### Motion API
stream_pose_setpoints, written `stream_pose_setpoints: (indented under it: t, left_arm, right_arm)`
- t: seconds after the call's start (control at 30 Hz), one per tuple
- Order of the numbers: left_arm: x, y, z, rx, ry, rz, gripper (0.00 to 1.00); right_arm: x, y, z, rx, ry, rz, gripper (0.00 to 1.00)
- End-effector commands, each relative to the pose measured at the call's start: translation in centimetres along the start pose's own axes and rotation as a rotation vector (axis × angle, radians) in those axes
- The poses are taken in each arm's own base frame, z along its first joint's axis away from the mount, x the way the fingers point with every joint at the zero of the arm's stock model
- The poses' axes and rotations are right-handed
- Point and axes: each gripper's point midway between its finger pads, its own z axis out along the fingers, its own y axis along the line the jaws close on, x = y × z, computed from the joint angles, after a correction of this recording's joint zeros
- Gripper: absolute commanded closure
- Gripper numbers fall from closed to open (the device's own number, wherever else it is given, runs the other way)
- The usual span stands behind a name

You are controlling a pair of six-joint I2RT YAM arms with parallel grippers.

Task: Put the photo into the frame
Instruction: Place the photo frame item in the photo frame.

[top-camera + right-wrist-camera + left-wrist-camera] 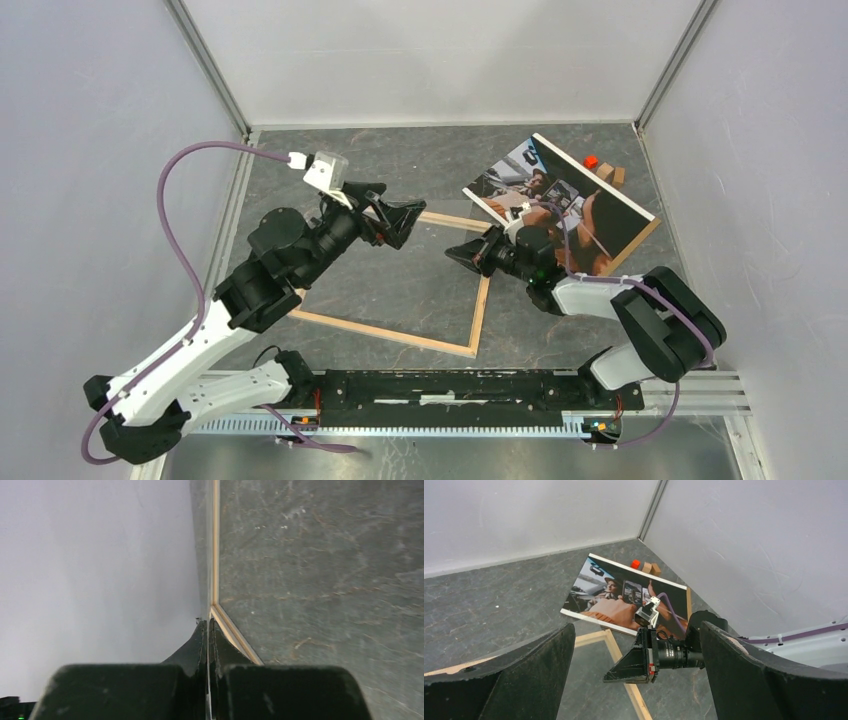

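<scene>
We look down on a dark slate-patterned surface [420, 160] closed in by pale walls. The left arm [200, 340] reaches in from the near left. The right arm [660, 320] bends in from the near right.

The frame [385, 332] lies flat in the middle of the surface, pale wood side up, with the dark surface showing through its opening. The photo [610, 215] lies face up in the far right corner, outside the frame. Its nearest corner sits just beside the frame's far right corner, and we cannot tell whether the two touch. A thin strip of brown board [640, 238] shows along the photo's right edge, underneath it.

The left gripper [408, 226] hangs above the frame's far rail with its fingers spread wide and nothing between them. Facing it, the right gripper [452, 256] hovers over the frame's right side with its fingers pressed together into a point. We see the edge of a thin, clear sheet held in it. In the right wrist view its tips lie close to a corner of the frame.

A purple cable [175, 190] loops from the left arm up to the white camera [325, 170] on its wrist.

Beyond the photo, near the far wall, sit two small wooden blocks [611, 174] and, just beside them, a small red object [590, 161].
</scene>
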Motion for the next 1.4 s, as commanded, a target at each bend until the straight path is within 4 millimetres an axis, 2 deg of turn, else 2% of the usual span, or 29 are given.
stream_pose_setpoints:
  t: [0.0,0.23,0.7,1.0,1.37]
  left_arm:
    - [-1.0,-0.2,0.3,0.005,-0.006,0.056,0.0]
    - [0.2,-0.1,1.3,-0.003,0.032,0.068,0.0]
    - [1.4,-0.1,2.1,-0.003,0.077,0.086,0.0]
    - [1.4,-0.3,2.2,0.005,0.089,0.092,0.0]
    - [0.6,0.7,1.7,-0.043,0.057,0.094,0.0]
  right_arm:
    - [-0.5,-0.3,-0.8,-0.042,-0.013,-0.065,1.0]
    - [-1.8,-2.1,-1.7,-0.058,-0.026,-0.047,1.0]
    - [-0.7,-3.9,-2.0,-0.041,0.04,-0.009,1.0]
    - [-1.2,-4.7,-2.5,-0.008,0.018,-0.018,1.0]
    - [-1.7,-5.5,-2.9,0.024,-0.007,-0.03,1.0]
